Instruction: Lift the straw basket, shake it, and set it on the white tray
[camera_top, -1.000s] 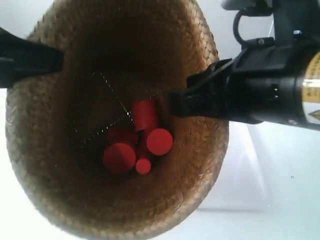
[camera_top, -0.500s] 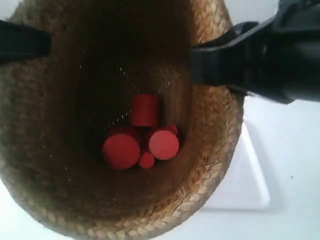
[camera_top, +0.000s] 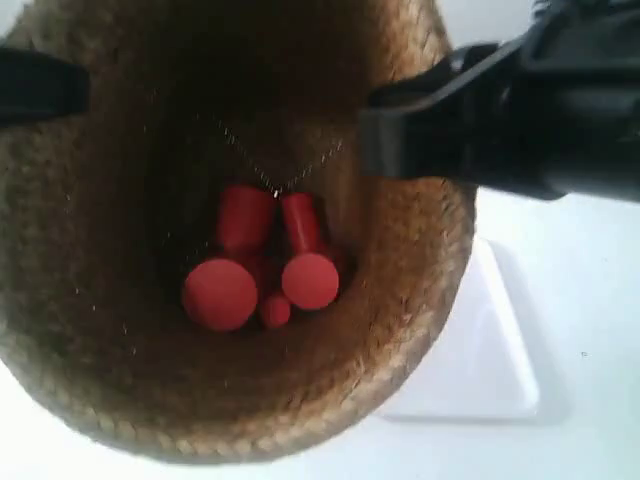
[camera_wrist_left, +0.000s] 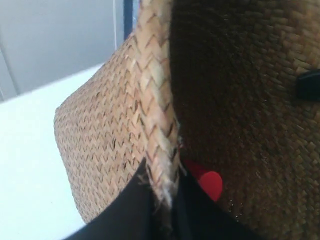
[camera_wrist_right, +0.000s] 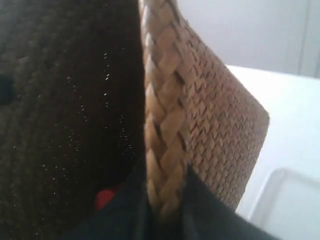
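The straw basket (camera_top: 100, 300) hangs in the air close under the exterior camera and fills most of that view, with its dark inside showing. My left gripper (camera_wrist_left: 161, 174) is shut on its braided rim, one finger inside and one outside the wall. My right gripper (camera_wrist_right: 165, 175) is shut on the opposite stretch of rim the same way. In the exterior view, the black grippers reach in at the left (camera_top: 60, 85) and right (camera_top: 385, 140). The white tray (camera_top: 485, 350) lies on the table below, half hidden by the basket, and its corner (camera_wrist_right: 292, 205) shows in the right wrist view.
Several red cylinders (camera_top: 222, 290) lie bunched at the bottom of the basket, and one (camera_wrist_left: 207, 182) shows past the left fingers. The table (camera_top: 590, 300) is white. A pale wall (camera_wrist_left: 55, 40) stands behind it.
The basket has swung nearer the exterior camera and shifted left, uncovering more of the tray. The red cylinders have rolled and regrouped toward the left inside it. Both grippers keep hold of the rim.
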